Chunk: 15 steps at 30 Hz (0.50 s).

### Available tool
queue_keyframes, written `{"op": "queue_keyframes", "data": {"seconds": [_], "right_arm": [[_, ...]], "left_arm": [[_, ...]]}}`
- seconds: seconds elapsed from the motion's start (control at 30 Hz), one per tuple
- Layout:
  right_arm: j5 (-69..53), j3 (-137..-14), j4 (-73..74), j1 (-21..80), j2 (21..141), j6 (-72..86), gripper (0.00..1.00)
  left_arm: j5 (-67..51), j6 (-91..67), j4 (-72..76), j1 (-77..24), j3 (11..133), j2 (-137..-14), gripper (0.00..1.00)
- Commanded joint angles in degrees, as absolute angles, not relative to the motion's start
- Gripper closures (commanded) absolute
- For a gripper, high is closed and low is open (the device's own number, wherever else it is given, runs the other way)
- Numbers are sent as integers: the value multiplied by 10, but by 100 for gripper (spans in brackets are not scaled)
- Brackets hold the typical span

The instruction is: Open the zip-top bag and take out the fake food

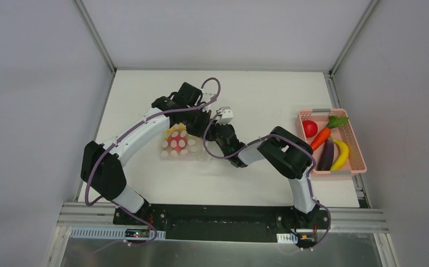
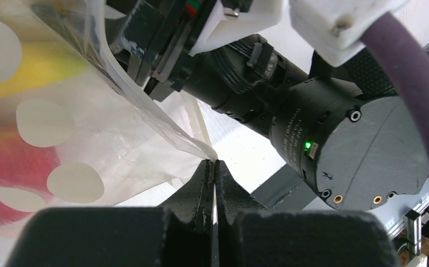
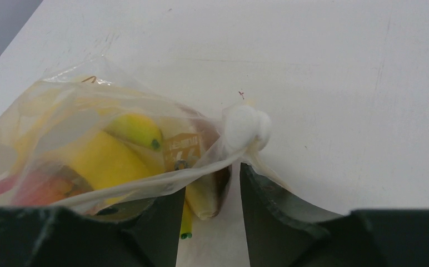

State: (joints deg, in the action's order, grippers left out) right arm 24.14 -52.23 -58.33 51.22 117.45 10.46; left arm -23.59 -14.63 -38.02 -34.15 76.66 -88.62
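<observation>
White table (image 1: 268, 94); left gripper (image 2: 215, 181) pinches the zip-top bag (image 2: 106, 139); right gripper (image 3: 212, 183) spread; motor (image 2: 362, 156) reads DAMIAO.

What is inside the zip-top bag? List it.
Inside the zip-top bag, seen through its clear plastic: yellow banana-like pieces and a red piece. The bag's print and folds hide the rest.
</observation>
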Motion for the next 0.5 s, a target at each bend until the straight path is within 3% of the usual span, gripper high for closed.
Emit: {"op": "queue_keyframes", "data": {"seconds": [0.0,0.23,0.47], "right_arm": [[231,-566,-598,506,1189,111,66],[194,-531,-593,506,1150,114,90],[135,-469,-555,506,1048,110,97]], "left_arm": [[-262,-154,-391,-353,774,-878,100],[-210,-136,-413,-352,783,-872,100],[-153,-124,-432,-352,789,-873,100]]}}
